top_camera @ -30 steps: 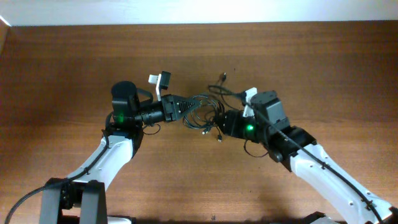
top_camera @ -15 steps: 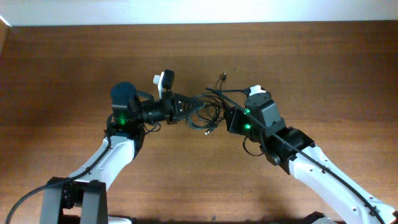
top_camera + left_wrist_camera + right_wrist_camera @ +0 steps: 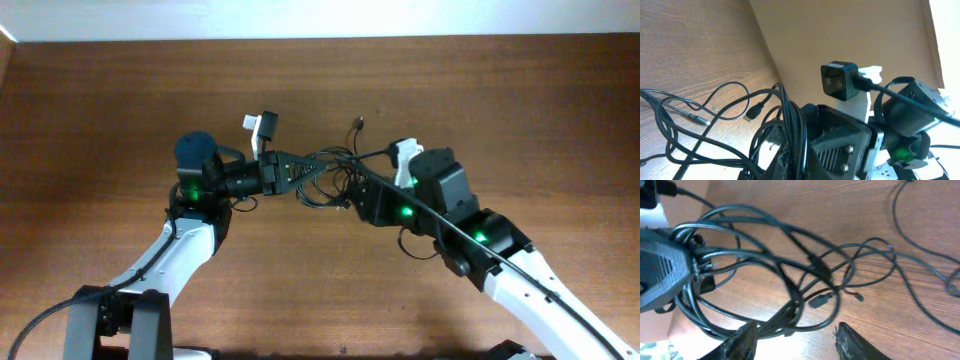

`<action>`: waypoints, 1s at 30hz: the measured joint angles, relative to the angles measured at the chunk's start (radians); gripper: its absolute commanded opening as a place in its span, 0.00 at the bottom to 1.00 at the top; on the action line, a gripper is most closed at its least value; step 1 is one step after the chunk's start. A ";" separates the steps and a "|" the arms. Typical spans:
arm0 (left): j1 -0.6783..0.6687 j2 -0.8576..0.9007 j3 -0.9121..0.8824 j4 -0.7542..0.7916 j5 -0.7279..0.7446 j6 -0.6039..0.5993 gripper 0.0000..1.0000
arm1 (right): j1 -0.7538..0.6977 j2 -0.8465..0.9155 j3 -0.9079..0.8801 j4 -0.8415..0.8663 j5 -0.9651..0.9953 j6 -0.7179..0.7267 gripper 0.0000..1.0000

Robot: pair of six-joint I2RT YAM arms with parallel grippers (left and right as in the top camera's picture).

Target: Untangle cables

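1. Nearest in the right wrist view is the right gripper [image 3: 800, 339]. Its two fingers stand apart and hold nothing. The lowest loops of the tangle lie just ahead of them.
2. The cables [image 3: 810, 265] hang in one knotted heap above the table [image 3: 100, 100], between the two grippers near the middle of the overhead view [image 3: 325, 178].
3. Handling, as I judge it: the cords are thin, light and limp. They will sag and drag their neighbours as I lift them, and a smooth jacket may slip through a loose pinch. I would take hold of a single strand where it leaves the heap, or just behind a plug, and never on a crossing.
4. Beyond the heap, the left gripper [image 3: 665, 272] is clamped on a bundle of several loops. The left wrist view shows those strands running through its fingers [image 3: 790, 145].
5. Count: two arms and two grippers. I cannot separate individual cords inside the knot, so I give no cable count from the heap itself. Two small plug ends show in the right wrist view, and one plug [image 3: 356, 124] shows in the overhead view.
6. Farthest out, a loose strand [image 3: 920, 260] curves away from the knot, well apart from both grippers. I judge it the easiest end to free.
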 measured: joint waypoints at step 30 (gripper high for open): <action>0.000 -0.005 0.008 -0.031 -0.126 -0.007 0.98 | 0.062 -0.091 0.158 -0.038 0.189 -0.034 0.04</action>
